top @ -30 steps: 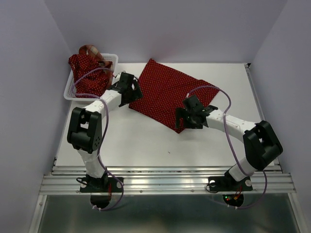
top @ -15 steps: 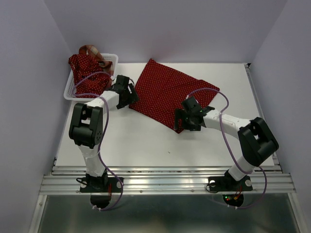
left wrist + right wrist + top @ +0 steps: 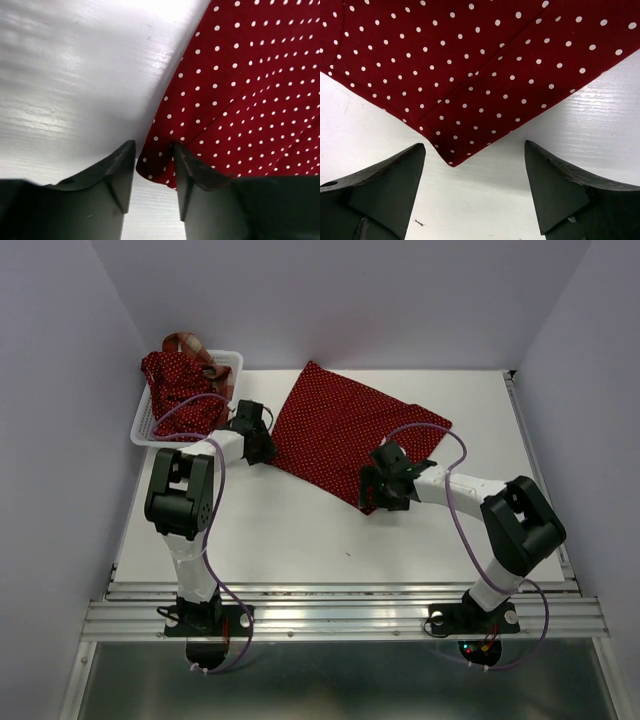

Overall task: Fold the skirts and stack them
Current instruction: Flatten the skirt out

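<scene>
Both arms sat folded low, elbows jutting outward and forearms angled in toward the middle. The left arm (image 3: 180, 495) doubled back at its elbow, and its forearm ran up and to the right. Its wrist tipped the left gripper (image 3: 266, 446) downward, with its 2 fingers (image 3: 117, 165) standing only a narrow gap apart. The right arm (image 3: 515, 525) stretched leftward, almost level. The right gripper (image 3: 368, 490) was down low, its 2 fingers (image 3: 395, 175) spread wide.

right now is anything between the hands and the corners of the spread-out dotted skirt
Nothing visible. The left hand has one corner of the dotted skirt between its fingers, and the right hand frames another.
</scene>
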Available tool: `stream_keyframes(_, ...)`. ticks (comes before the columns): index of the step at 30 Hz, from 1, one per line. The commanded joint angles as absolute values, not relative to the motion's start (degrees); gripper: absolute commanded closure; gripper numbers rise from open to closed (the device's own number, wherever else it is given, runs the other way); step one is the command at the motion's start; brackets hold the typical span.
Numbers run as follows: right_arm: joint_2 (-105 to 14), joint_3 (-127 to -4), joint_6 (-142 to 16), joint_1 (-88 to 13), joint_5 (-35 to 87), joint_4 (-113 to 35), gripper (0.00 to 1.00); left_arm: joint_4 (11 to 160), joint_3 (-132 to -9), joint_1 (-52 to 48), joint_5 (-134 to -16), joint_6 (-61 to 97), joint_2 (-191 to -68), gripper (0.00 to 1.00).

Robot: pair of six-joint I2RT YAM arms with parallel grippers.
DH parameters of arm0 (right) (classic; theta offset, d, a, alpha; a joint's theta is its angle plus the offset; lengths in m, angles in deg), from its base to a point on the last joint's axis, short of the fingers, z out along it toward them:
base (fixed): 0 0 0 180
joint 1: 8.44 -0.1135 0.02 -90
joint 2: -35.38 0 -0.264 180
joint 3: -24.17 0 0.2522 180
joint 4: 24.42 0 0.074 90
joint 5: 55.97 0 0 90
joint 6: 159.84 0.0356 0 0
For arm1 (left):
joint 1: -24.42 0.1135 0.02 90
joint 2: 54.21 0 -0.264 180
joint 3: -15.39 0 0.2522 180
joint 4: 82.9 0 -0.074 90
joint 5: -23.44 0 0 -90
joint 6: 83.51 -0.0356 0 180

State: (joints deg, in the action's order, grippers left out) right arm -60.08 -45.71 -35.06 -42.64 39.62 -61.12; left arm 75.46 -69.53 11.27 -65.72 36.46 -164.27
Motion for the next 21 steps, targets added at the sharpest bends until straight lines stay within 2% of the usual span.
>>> stream_keyframes(1,-61.12,-45.22,-34.86,-42.90,40.27,-58.40,0.21,76.13,-68.51,11.94,-66.29,35.67,-163.90,0.66)
stream_keyframes(3,-61.56,-45.31,-34.69,-42.90,40.71,-58.14,0.28,76.65,-67.55,12.03,-68.12,35.49,-163.64,0.82)
stream_keyframes(4,-61.91,-45.48,-34.60,-42.90,40.89,-58.14,0.40,77.18,-67.20,12.03,-68.92,35.49,-163.46,0.98)
stream_keyframes(6,-62.00,-45.23,-34.07,-42.90,41.15,-58.05,0.51,77.45,-66.14,12.03,-70.42,35.67,-163.11,1.00)
stream_keyframes(7,-61.92,-45.05,-33.98,-42.90,41.24,-57.96,0.62,77.97,-65.62,12.03,-70.60,35.67,-162.50,1.00)
stream_keyframes(8,-61.83,-44.70,-34.07,-42.90,41.42,-57.96,0.65,78.15,-64.65,12.11,-70.25,36.01,-162.06,1.00)
stream_keyframes(9,-61.83,-44.61,-34.07,-42.90,41.59,-57.96,0.74,78.50,-64.12,12.03,-69.99,36.10,-161.44,1.00)
stream_keyframes(12,-61.04,-43.56,-33.72,-42.90,41.94,-58.13,0.89,79.20,-62.02,12.03,-69.98,36.37,-158.28,1.00)
stream_keyframes(13,-60.43,-43.38,-33.81,-42.90,42.29,-58.83,0.97,79.38,-61.31,11.94,-70.25,36.63,-156.27,1.00)
stream_keyframes(14,-58.33,-43.38,-33.98,-42.90,43.08,-60.67,0.99,79.82,-60.61,11.94,-71.56,36.81,-155.03,1.00)
stream_keyframes(21,-40.51,-47.24,-40.03,-42.28,51.08,-68.59,0.99,80.70,-55.76,8.61,-76.05,40.49,-139.92,1.00)
